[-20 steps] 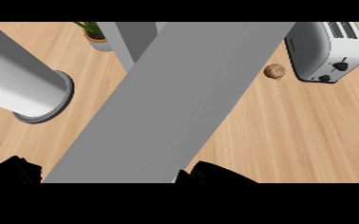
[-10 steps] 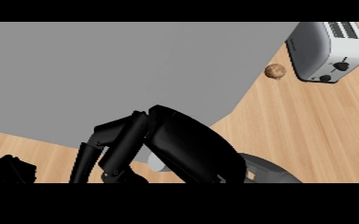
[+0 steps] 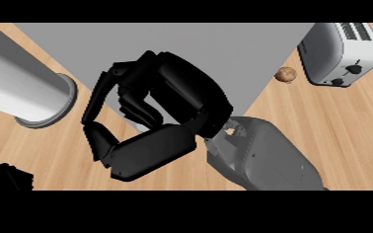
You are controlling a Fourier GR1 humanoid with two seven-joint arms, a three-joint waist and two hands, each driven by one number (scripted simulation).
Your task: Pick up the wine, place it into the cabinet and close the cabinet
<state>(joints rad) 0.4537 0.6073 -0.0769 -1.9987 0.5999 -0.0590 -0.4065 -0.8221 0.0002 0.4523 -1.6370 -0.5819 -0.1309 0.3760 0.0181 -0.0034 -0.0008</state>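
My right hand point(image 3: 171, 113) fills the middle of the head view, its grey forearm point(image 3: 266, 158) coming in from the lower right. Its fingers point(image 3: 102, 108) are curled toward the thumb, and only the grey door and the wooden counter show through the gap. The hand lies over the lower edge of a wide flat grey cabinet door point(image 3: 218, 44) that spans the top of the view. No wine bottle is visible. A small black part at the lower left corner looks like my left hand point(image 3: 15, 177).
A pale grey cylinder point(image 3: 29, 96) stands on the wooden counter point(image 3: 320, 113) at the left. A white toaster point(image 3: 339, 54) sits at the right edge, with a small brown round object point(image 3: 285, 74) beside it.
The grey door has swung from a narrow slanted strip to a broad panel across the top. My right hand has come up into view and moved up and left.
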